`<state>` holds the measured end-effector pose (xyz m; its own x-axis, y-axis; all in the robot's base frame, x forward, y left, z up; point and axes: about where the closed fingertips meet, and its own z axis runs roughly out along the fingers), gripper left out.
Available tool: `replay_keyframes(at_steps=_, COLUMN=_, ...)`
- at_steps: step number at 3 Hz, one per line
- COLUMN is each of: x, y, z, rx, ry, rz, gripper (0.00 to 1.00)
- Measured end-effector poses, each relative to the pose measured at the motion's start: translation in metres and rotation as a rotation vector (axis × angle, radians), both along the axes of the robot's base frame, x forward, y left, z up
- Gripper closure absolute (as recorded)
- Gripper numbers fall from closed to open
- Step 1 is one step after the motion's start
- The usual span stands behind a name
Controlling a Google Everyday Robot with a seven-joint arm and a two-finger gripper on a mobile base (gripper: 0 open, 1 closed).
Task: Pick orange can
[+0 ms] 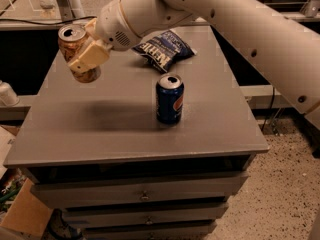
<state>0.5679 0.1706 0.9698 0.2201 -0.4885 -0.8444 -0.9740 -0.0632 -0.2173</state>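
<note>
The white arm point(240, 19) reaches in from the right to the claw point(80, 56), which hangs above the grey counter's point(100, 129) rear left part. A blue chip bag point(162, 48) lies on the counter just right of the claw. The blue Pepsi can point(170, 98) stands upright, right of and below the claw. The claw is clamped around the orange can point(70, 41), holding it tilted in the air, off the counter
</note>
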Motion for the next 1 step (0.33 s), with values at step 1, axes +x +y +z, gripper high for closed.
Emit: replay_keyframes(at_steps=1, x=0.0000, y=0.0001, z=0.0000, rx=0.000, ry=0.000, rz=0.000, gripper=1.00)
